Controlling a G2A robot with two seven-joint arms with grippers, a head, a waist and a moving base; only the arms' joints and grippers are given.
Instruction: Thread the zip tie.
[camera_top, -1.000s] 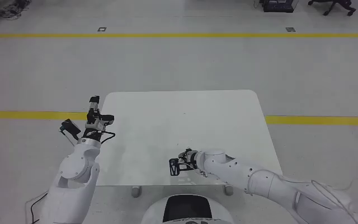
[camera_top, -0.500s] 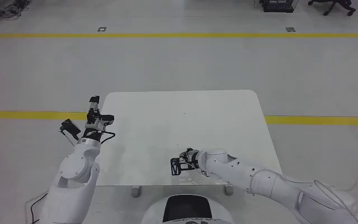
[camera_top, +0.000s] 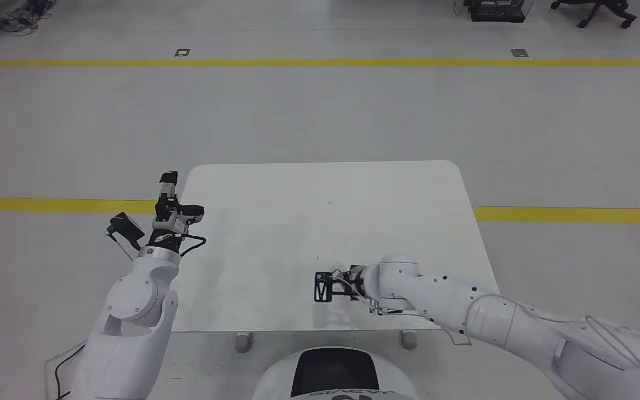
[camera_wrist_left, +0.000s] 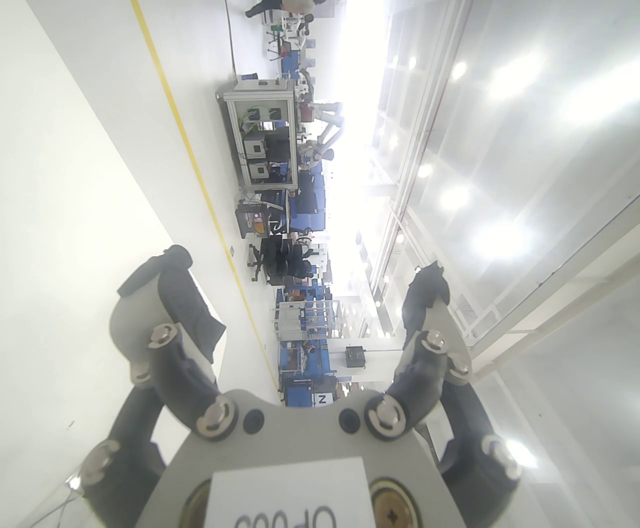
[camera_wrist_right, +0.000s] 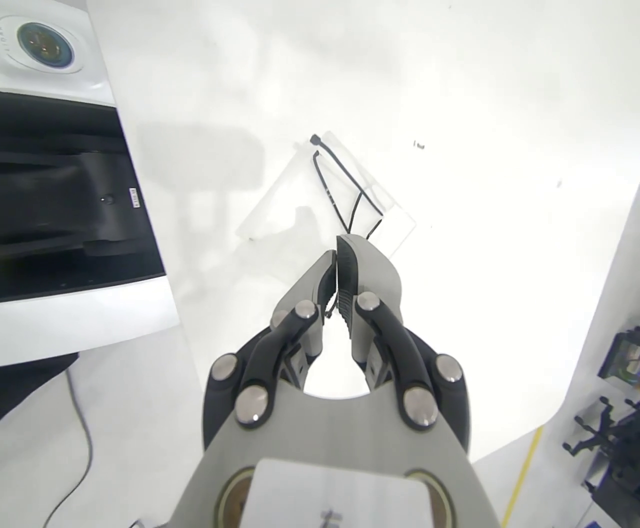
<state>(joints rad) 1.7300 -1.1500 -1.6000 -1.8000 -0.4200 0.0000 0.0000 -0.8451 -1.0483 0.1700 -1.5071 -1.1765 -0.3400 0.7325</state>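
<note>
One zip tie (camera_wrist_right: 327, 192) pinched in right jaws near table's (camera_top: 330, 200) front edge — left jaws wide.

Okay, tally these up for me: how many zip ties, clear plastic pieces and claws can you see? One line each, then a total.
Black zip tie: 1, strands crossing; I can't rule out a second
Flat clear plastic piece: 1, under the tie
Claws: 2, left claw open, right claw shut on the zip tie
Total: 4
</note>
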